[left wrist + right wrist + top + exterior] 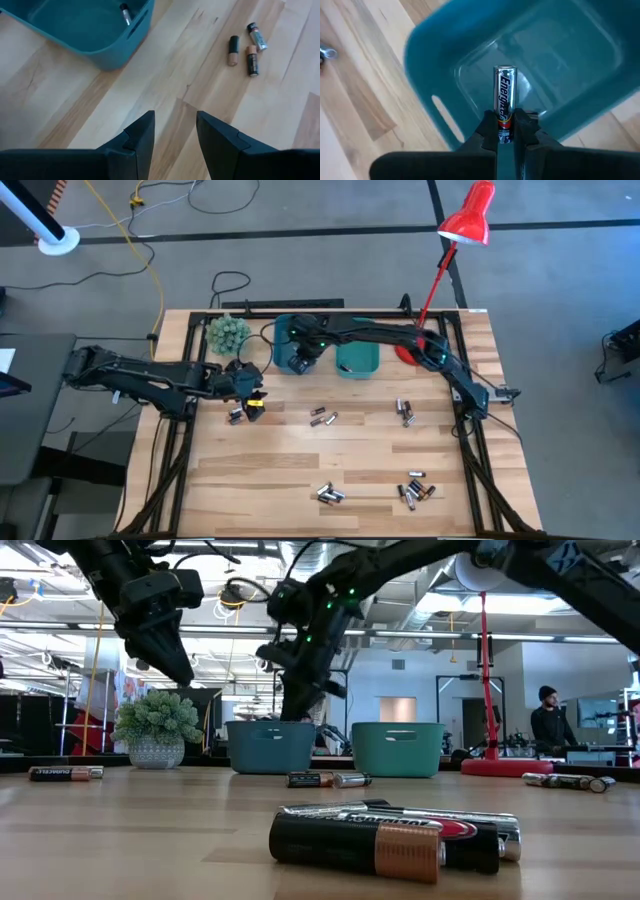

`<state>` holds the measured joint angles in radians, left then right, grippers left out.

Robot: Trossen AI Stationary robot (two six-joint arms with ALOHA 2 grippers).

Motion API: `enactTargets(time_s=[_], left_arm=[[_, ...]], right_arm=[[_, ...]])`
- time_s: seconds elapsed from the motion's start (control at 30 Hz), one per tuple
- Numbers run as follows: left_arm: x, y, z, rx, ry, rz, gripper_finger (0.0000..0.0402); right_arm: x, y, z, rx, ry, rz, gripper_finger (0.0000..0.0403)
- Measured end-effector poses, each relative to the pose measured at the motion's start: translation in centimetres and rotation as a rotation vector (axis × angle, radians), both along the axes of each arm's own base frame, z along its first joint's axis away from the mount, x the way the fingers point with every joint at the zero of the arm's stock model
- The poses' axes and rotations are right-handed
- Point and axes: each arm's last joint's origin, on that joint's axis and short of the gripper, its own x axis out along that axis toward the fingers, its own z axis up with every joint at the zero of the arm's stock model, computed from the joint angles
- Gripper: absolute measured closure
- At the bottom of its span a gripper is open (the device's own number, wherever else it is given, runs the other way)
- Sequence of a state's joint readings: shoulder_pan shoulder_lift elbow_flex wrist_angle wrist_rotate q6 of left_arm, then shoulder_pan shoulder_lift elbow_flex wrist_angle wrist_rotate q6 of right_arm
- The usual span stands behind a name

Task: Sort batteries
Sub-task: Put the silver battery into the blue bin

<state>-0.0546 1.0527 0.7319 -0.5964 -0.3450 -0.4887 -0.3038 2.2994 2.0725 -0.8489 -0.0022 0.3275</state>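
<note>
The table [300,455] is light wood with darker grain lines and a black frame, and on its far part stand a darker blue-teal bin [292,332] and a greener teal bin [358,360]. The right pincer [507,131] is black and holds a silver battery [504,102] with black lettering and a red band, while the batteries [385,838] lying near are black with copper ends, some silver. The lamp [470,218] is bright red, the small plant [228,333] is pale green, and the left pincer [175,131] is dark.
</note>
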Motion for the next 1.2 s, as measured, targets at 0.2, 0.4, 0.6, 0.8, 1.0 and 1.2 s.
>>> enactTargets(time_s=[0.2,0.4,0.6,0.8,1.0,1.2], left_arm=[[-0.2,0.3,-0.1,0.011,0.030,0.003,0.0260],[-0.2,0.7,-0.1,0.037,0.046,-0.013,0.0260],[-0.2,1.1,-0.2,0.046,0.052,-0.003,0.0260],[-0.2,1.5,-0.1,0.048,0.053,0.014,0.0260],[-0.3,1.9,-0.1,0.047,0.053,0.033,0.0260],[-0.3,2.2,-0.1,0.047,0.054,0.051,0.0260]], right_arm=[[0.6,-0.9,-1.8,0.017,0.043,-0.016,0.0373],[0.3,-1.4,-3.5,0.049,0.116,-0.042,0.0353],[0.4,-1.5,-3.3,0.043,0.097,-0.043,0.0325],[0.4,-1.5,-3.3,0.042,0.095,-0.043,0.0297],[-0.1,-1.6,-1.7,0.038,0.077,-0.051,0.0286],[-1.9,-1.1,4.5,-0.002,-0.033,-0.045,0.0285]])
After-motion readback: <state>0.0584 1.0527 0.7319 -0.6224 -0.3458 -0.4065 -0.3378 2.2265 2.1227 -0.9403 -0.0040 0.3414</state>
